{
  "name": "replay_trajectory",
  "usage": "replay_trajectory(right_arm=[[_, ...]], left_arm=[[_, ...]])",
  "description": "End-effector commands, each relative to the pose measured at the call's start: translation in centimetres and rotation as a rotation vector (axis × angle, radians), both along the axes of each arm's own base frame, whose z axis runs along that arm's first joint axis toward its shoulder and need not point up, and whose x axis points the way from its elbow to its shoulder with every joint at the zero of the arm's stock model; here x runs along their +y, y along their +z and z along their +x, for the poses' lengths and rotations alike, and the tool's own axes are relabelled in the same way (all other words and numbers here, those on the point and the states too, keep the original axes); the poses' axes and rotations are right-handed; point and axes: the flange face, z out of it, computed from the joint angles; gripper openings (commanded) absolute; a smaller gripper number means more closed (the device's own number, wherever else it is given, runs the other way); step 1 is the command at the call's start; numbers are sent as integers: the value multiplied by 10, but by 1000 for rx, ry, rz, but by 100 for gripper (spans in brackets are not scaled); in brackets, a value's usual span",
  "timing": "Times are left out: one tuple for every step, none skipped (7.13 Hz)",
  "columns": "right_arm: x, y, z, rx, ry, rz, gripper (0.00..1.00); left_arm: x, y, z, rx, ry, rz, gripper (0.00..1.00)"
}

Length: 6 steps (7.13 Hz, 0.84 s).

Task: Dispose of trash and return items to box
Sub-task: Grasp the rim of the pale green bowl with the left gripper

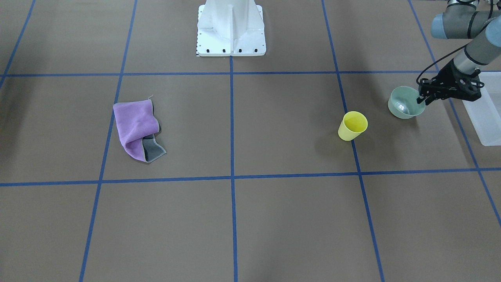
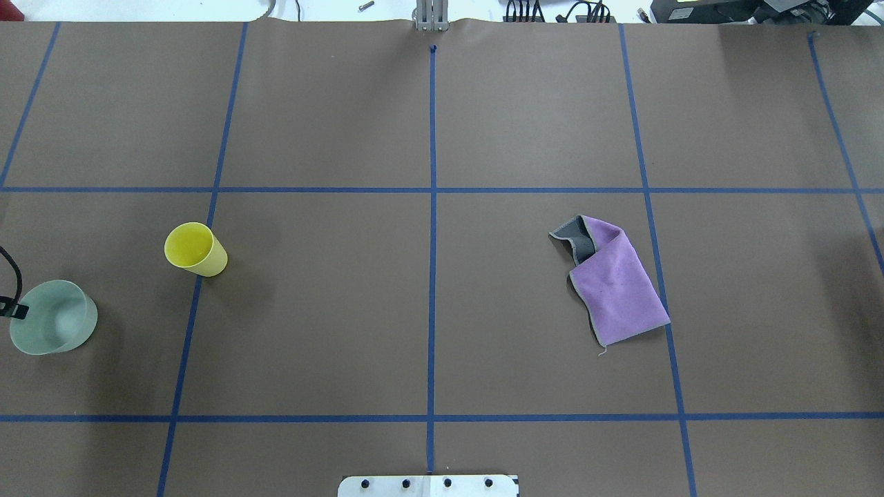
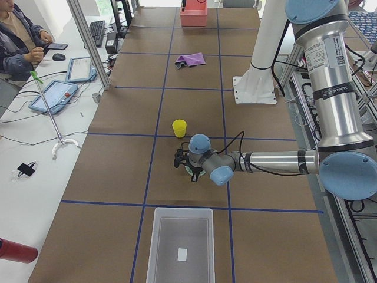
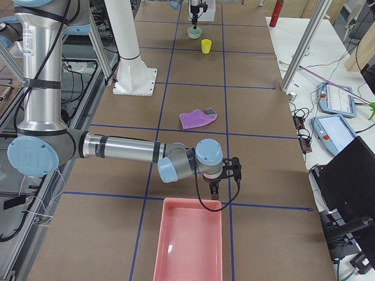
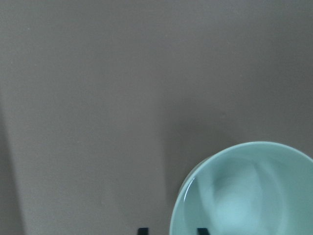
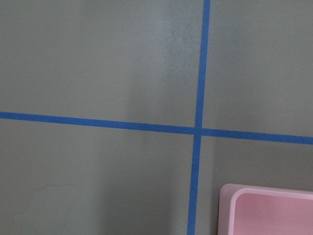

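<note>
Pale mint-green round bowl [image 1: 403, 107] stands upright at the right of the front-facing view, on a brown table [image 1: 274, 219] gridded with blue tape. The left gripper [image 1: 422, 100] meets the bowl's right rim. In the left wrist view its two black fingertips [image 5: 142, 230] stand a narrow way apart, one outside the wall and one inside, with a gap on each side of the rim. They grip nothing. A plain yellow plastic cup [image 1: 353, 125] stands upright to the lower left of the bowl, apart from it. A translucent frosted-white rectangular plastic bin [image 1: 483, 125] lies at the right edge, just beyond the gripper. A folded purple-and-grey cloth [image 1: 137, 129] lies left of centre. In the right-side view the right gripper [image 4: 212, 188] hangs at the near end of a pink rectangular tray [image 4: 187, 234]; whether its jaws are apart cannot be told.
</note>
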Motion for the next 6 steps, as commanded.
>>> replay_trajectory(right_arm=[[0, 0, 0, -1, 0, 0, 100], [0, 0, 0, -1, 0, 0, 100], [0, 0, 0, -1, 0, 0, 100], [0, -1, 0, -3, 8, -8, 100], [-1, -1, 0, -3, 10, -10, 100], [0, 0, 0, -5, 9, -12, 100]], left_arm=[[-1, -5, 2, 12, 7, 15, 0], [1, -18, 3, 61, 38, 0, 0], [5, -35, -7, 135, 76, -19, 0], [-7, -33, -44, 140, 38, 40, 0], [-14, -12, -86, 126, 57, 81, 0], [-22, 6, -131, 71, 83, 147, 0]])
